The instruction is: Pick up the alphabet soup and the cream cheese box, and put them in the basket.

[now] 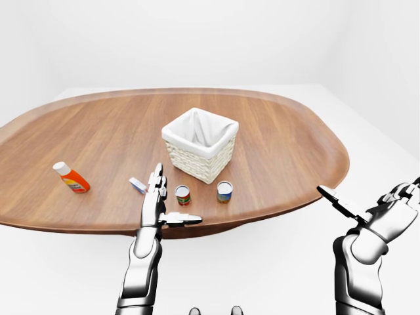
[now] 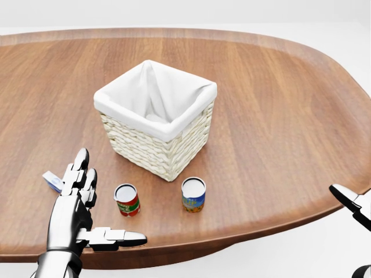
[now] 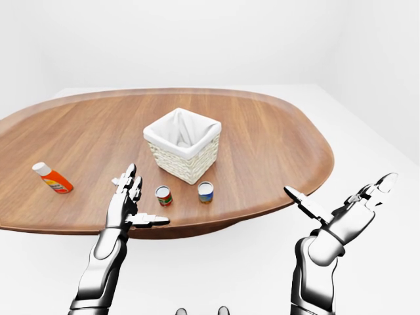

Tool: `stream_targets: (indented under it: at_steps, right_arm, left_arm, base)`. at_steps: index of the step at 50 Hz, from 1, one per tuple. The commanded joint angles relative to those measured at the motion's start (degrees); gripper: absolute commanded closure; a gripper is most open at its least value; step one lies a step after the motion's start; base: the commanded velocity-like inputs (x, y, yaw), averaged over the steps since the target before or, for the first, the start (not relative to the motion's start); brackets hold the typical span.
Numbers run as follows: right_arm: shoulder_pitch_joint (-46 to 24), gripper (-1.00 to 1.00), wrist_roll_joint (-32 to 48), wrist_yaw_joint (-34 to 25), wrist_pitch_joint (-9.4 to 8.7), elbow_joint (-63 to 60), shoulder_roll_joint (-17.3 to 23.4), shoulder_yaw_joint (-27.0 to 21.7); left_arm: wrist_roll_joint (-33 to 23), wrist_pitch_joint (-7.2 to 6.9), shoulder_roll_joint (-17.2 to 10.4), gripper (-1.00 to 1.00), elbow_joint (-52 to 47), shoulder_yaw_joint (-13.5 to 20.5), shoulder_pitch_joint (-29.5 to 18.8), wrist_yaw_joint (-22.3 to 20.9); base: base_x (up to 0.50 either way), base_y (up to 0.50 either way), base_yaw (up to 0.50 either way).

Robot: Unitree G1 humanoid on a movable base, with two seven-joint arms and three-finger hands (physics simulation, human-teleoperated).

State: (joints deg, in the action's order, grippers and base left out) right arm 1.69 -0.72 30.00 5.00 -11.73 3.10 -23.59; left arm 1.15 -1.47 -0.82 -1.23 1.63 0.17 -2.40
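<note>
Wood everywhere, basically: a big oval table [image 2: 278, 104] fills most of the view, and a woven basket [image 2: 155, 117] with a white cloth lining sits on it near the middle.

Using the basket as the reference point: in the head view, two small cans stand upright just below it, close to the table's near edge. The red and green tomato sauce can [image 2: 127, 199] is under the basket's lower left, and a blue and yellow soup can [image 2: 193, 194] is beside it, under the basket's lower corner. They're close together but not touching each other or the basket.

The cream cheese box [image 2: 53, 182] lies flat on the table, well to the lower left of the basket. Only a bit of it shows because the left hand [image 2: 75, 204] is in the way. That hand is spread wide, fingers straight up and thumb sticking out sideways, holding nothing. Can't tell from these angles whether it's touching the box or the table.

The right hand [image 3: 341, 213] is off past the table's edge, far to the lower right of the basket, also splayed and holding nothing.

Way out to the left of the basket in the eye views, an orange bottle [image 1: 71, 177] with a white cap lies on its side.
</note>
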Motion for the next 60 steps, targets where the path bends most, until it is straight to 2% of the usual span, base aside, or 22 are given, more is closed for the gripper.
stream_targets:
  at_steps: [1, 9, 14, 15, 16, 19, 22, 23, 27, 28, 32, 33, 37, 40, 60]
  right_arm:
    - [-0.04, -1.00, 0.10, 0.00, 0.00, 0.24, 0.06, 0.02]
    - [0.03, -1.00, 0.37, 0.00, 0.00, 0.01, 0.00, 0.11]
    - [0.14, -1.00, 0.69, 0.00, 0.00, -0.16, -0.05, 0.14]
    - [0.08, -1.00, 0.66, 0.00, 0.00, 0.16, -0.04, 0.12]
    - [0.03, -1.00, 0.63, 0.00, 0.00, 0.28, -0.01, 0.07]
    - [0.20, -1.00, 0.63, 0.00, 0.00, -0.36, -0.05, 0.07]
    - [0.23, -1.00, 0.70, 0.00, 0.00, -0.19, -0.10, 0.05]
    - [0.18, -1.00, 0.82, 0.00, 0.00, -0.09, -0.06, 0.03]
    - [0.12, -1.00, 0.94, 0.00, 0.00, 0.22, -0.05, 0.08]
    - [0.11, -1.00, 0.88, 0.00, 0.00, 0.24, -0.05, 0.06]
    - [0.12, -1.00, 0.91, 0.00, 0.00, 0.10, -0.05, 0.11]
    - [0.10, -1.00, 0.83, 0.00, 0.00, 0.19, -0.06, 0.08]
    - [-0.01, -1.00, 0.51, 0.00, 0.00, 0.14, -0.01, 0.03]
    - [0.03, -1.00, 0.27, 0.00, 0.00, -0.15, -0.01, -0.04]
    - [-0.03, -1.00, 0.34, 0.00, 0.00, 0.20, 0.07, 0.06]
  left_arm:
    - [-0.03, 0.03, 0.00, -1.00, -0.02, 0.00, 0.01, 0.02]
    - [0.05, 0.69, -0.10, -1.00, 0.76, 0.16, -0.20, -0.11]
    - [-0.07, -0.68, 0.03, -1.00, -1.21, -0.13, 0.40, 0.03]
    - [-0.07, -0.57, 0.03, -1.00, -1.04, -0.12, 0.35, 0.03]
    - [-0.01, 0.22, -0.03, -1.00, 0.03, 0.04, 0.06, -0.06]
    - [-0.02, 0.10, 0.00, -1.00, -0.24, -0.01, 0.21, -0.05]
    - [0.02, 0.62, -0.06, -1.00, 0.44, 0.10, 0.03, -0.13]
    - [-0.06, 0.02, 0.02, -1.00, -0.44, -0.06, 0.30, -0.03]
    - [-0.04, 0.42, -0.02, -1.00, 0.26, 0.03, 0.03, -0.07]
    - [-0.06, -0.17, 0.02, -1.00, -0.50, -0.08, 0.24, -0.01]
    - [-0.02, -0.02, -0.01, -1.00, -0.14, -0.01, 0.10, -0.06]
    - [-0.06, -0.55, 0.04, -1.00, -0.84, -0.12, 0.30, 0.00]
    - [0.02, 0.36, -0.05, -1.00, 0.43, 0.08, -0.02, -0.15]
    - [-0.03, -0.23, 0.01, -1.00, -0.32, -0.05, 0.22, -0.07]
    - [-0.09, 0.01, 0.04, -1.00, -0.16, -0.10, 0.09, 0.03]
  base:
    - [0.18, 0.10, 0.00]
    - [0.17, 0.10, 0.00]
    - [0.16, 0.10, 0.00]
    - [0.14, 0.13, 0.00]
    - [0.14, 0.13, 0.00]
    - [0.14, 0.13, 0.00]
    - [0.14, 0.13, 0.00]
    - [0.14, 0.13, 0.00]
    - [0.14, 0.13, 0.00]
    - [0.14, 0.12, 0.00]
    - [0.14, 0.13, 0.00]
    - [0.14, 0.13, 0.00]
    - [0.14, 0.05, 0.00]
    - [0.14, 0.00, 0.00]
    - [0.14, 0.00, 0.00]
